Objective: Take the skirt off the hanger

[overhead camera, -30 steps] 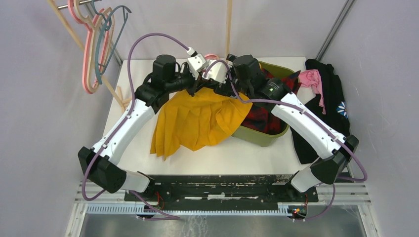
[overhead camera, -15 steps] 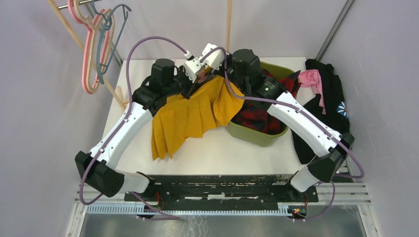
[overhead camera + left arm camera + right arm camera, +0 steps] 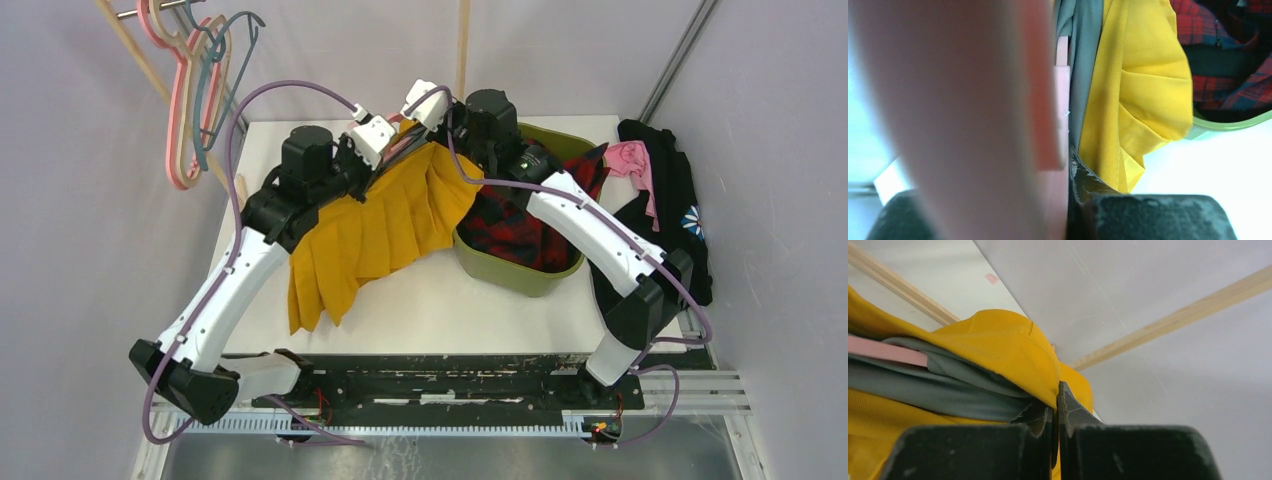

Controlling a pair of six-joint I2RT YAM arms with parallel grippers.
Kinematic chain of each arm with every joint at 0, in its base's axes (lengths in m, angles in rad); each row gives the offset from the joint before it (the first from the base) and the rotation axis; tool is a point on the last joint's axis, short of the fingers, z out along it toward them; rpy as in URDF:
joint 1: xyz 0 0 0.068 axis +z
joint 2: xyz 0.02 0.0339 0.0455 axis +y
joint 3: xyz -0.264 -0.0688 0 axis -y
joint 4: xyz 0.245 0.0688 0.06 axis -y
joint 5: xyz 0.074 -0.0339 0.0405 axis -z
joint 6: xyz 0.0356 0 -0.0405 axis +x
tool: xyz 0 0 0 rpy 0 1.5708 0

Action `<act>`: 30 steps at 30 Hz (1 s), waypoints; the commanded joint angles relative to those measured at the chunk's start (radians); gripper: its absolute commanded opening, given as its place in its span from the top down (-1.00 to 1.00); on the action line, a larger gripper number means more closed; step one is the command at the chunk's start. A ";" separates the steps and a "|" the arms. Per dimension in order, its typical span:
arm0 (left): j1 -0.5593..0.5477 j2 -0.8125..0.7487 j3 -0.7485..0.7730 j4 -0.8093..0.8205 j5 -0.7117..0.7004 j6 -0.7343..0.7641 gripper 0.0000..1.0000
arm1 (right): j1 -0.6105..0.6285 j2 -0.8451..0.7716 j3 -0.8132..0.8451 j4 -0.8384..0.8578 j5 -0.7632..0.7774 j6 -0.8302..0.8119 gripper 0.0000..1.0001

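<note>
Near the desk's (image 3: 480, 300) far edge, my right claw (image 3: 1055, 410) pinches the skirt's (image 3: 385, 215) waistband, just right of my left claw (image 3: 1058, 175) clamped on the hanger (image 3: 973, 100).

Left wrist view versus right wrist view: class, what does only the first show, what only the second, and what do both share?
Only the left wrist view: the green bin holding red plaid cloth. Only the right wrist view: two wooden rods and the right hand, shut on the yellow skirt. Both: that skirt, its grey lining and the pink hanger.
</note>
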 commanded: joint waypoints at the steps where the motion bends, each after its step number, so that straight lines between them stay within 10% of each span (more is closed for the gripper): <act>1: 0.016 -0.162 0.011 -0.221 -0.151 0.113 0.94 | -0.181 0.015 0.012 0.137 0.197 -0.071 0.99; 10: 0.027 -0.241 -0.045 -0.288 -0.238 0.148 0.94 | -0.254 0.090 0.082 0.125 0.149 -0.023 0.99; 30: 0.064 0.363 0.465 0.283 -0.015 -0.006 0.94 | 0.008 -0.069 0.042 0.031 -0.232 0.485 0.99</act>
